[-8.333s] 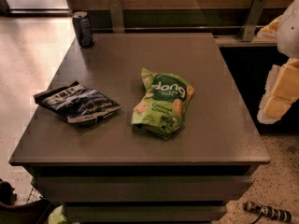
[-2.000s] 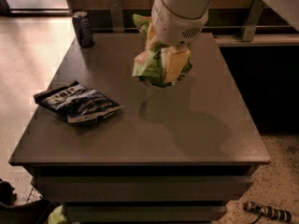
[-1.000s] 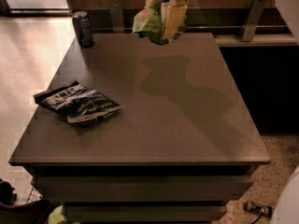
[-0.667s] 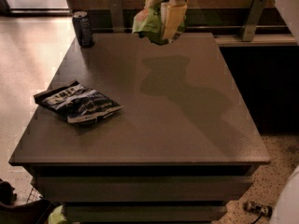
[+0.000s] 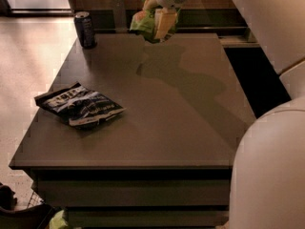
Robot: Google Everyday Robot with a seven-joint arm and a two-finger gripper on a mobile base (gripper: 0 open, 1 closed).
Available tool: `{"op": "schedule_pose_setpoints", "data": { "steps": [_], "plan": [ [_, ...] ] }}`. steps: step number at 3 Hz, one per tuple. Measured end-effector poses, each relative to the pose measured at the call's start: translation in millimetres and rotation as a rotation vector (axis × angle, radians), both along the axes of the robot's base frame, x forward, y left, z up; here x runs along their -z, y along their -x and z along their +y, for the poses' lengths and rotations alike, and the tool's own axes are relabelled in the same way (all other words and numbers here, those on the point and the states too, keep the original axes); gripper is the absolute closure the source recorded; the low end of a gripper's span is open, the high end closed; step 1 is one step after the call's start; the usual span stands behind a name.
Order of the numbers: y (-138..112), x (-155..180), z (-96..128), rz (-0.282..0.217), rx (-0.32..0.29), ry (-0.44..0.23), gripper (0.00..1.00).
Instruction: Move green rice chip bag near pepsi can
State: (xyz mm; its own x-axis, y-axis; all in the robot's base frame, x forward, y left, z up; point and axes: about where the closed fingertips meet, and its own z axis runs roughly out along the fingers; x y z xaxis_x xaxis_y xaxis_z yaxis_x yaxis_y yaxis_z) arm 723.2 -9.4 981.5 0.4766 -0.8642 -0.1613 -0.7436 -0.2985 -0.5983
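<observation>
The green rice chip bag (image 5: 143, 24) hangs crumpled in the air above the far edge of the dark table (image 5: 157, 128), held by my gripper (image 5: 159, 20), which is shut on it. The pepsi can (image 5: 85, 29) stands upright at the table's far left corner, to the left of the bag and below it. My white arm reaches in from the top right.
A black-and-white chip bag (image 5: 78, 106) lies flat on the table's left side. A large white part of my arm (image 5: 269, 171) fills the lower right corner. The pale floor (image 5: 28, 56) lies to the left of the table.
The bag has been lifted off the table's middle and carried to the far edge. In the last second the gripper and bag have shifted slightly left, toward the can.
</observation>
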Motion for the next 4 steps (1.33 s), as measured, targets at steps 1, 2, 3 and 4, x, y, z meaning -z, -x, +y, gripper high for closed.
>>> {"op": "schedule_pose_setpoints", "data": {
  "steps": [1,2,3,4],
  "plan": [
    [-49.1,28.5,22.9,-0.042,0.075,-0.105,1.00],
    [-82.5,46.2,45.6,-0.066,0.109,-0.168,1.00],
    [-100.7,54.4,77.2,-0.073,0.083,-0.215,1.00],
    [-107.0,56.5,109.8,-0.069,0.034,-0.262,1.00]
  ]
}}
